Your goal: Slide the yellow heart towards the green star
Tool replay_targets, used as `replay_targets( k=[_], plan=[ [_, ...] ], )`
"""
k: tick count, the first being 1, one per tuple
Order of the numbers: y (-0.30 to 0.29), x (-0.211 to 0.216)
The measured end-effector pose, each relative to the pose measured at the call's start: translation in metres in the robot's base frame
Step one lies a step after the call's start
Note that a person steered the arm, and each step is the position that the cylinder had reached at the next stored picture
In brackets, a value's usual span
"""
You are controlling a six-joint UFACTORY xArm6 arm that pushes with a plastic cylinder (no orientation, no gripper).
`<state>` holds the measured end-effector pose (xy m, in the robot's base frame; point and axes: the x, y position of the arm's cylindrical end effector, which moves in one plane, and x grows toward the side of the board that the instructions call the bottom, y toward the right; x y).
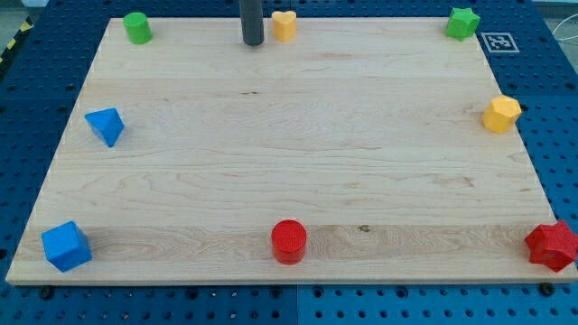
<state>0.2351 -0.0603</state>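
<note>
One yellow heart [284,24] is what matters here, and it's sitting right up at the view's top edge of the desk [298,162], a bit left of centre. My tip [252,42] is just beside it on the view's left, close but I can't honestly tell if it's touching yet. No pincer on this rig, so nothing opens, closes or holds anything, it's just a dark rod that shoves stuff.

The green star [462,23] is way over in the view's top right corner, pretty much level with the heart and well apart from it. So I'd say I'm at the lining-up stage: tip is on the far side of the heart from the star, which is exactly where I want it. The next move looks like a straight push toward the view's right, kept centred on the heart so it doesn't spin off or slip over the top edge.

Everything else is out of the way: green cylinder [137,28] top left, yellow hexagon [501,115] on the right side, blue blocks down the left, red cylinder [289,242] and red star [553,246] along the bottom
</note>
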Motion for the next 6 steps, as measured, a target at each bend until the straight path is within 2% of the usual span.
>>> replay_targets(
  k=[1,4,6],
  plan=[
    [0.004,-0.004],
    [0.068,-0.039],
    [0.08,-0.043]
  ],
)
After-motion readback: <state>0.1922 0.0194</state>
